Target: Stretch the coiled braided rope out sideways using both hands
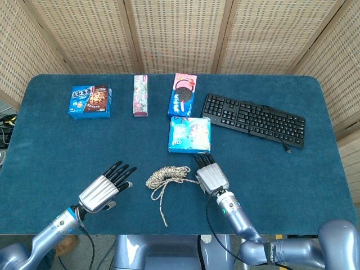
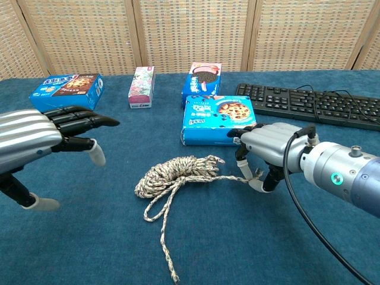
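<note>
The coiled braided rope (image 1: 167,175) (image 2: 175,172) lies on the blue table near its front edge, with a loose tail (image 2: 167,252) trailing toward me. My right hand (image 1: 211,176) (image 2: 265,151) sits just right of the coil and pinches the rope's right end between thumb and finger, the strand running taut from the coil. My left hand (image 1: 106,188) (image 2: 41,133) hovers left of the coil, fingers spread and pointing at it, holding nothing.
A blue biscuit box (image 1: 189,135) lies just behind the rope and right hand. Further back stand a pink Oreo box (image 1: 183,94), a slim floral box (image 1: 140,95) and a blue cookie box (image 1: 90,101). A black keyboard (image 1: 253,120) lies at the right.
</note>
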Controlling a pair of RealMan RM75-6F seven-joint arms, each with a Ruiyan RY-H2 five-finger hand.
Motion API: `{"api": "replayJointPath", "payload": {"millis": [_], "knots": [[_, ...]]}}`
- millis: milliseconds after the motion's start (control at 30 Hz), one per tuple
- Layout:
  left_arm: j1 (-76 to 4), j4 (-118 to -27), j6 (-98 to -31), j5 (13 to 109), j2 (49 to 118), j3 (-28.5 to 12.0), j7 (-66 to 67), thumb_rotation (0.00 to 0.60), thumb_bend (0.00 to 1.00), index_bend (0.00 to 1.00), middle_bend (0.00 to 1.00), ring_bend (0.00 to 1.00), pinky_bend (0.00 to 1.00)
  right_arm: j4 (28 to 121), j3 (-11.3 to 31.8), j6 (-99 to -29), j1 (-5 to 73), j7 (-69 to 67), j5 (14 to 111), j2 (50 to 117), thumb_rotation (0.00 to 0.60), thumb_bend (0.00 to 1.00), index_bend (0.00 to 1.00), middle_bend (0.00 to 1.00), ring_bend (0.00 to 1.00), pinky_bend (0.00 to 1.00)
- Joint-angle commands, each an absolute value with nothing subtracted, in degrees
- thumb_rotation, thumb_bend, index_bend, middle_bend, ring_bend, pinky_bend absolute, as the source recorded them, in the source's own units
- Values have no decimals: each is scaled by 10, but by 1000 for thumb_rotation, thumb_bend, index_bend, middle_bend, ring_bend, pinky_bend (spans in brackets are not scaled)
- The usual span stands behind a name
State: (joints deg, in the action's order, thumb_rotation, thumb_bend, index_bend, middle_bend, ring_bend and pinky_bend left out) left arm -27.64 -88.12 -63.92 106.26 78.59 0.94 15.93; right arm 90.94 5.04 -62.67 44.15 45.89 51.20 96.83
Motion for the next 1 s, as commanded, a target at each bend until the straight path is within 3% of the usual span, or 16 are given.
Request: {"api": "replayJointPath", "payload": {"millis": [33,567,1000], "knots": [[-300,-862,-622,1076,814,9,153,600,150,374,0,0,0,910,52,-627,442,465,506,968,600,464,645,0,0,0],[-389,-813,-539,1073,912,8,161,600,287,444,0,0,0,911,58,-625,450,480,486,973,600,465,652,0,0,0],[-419,-803,-513,1055,941,17,191,600,314,459,0,0,0,903,56,-618,452,470,492,971,600,465,652,3,0,0]]}}
